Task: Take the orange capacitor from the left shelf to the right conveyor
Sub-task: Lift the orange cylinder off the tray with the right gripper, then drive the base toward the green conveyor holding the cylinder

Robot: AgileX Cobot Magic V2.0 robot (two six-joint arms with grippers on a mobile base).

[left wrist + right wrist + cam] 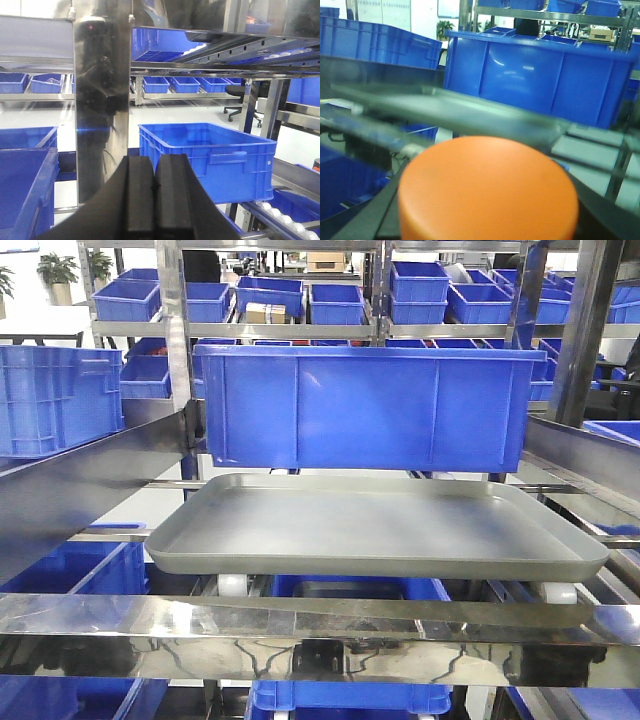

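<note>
The orange capacitor (487, 187) fills the lower part of the right wrist view, flat top towards the camera. My right gripper (487, 220) is shut on it, with dark fingers (365, 220) showing at both sides. It is held in front of the left shelf's grey tray (470, 112). In the front view the grey tray (380, 565) holds nothing, and neither gripper shows there. My left gripper (156, 185) is shut and empty, its pads pressed together beside a shiny steel post (102, 100). The right conveyor is out of view.
A large blue bin (365, 405) stands right behind the tray. A shiny steel rail (300, 635) crosses in front of and below it. Several blue bins fill the shelves behind. Another blue bin (210, 155) sits beyond the left gripper.
</note>
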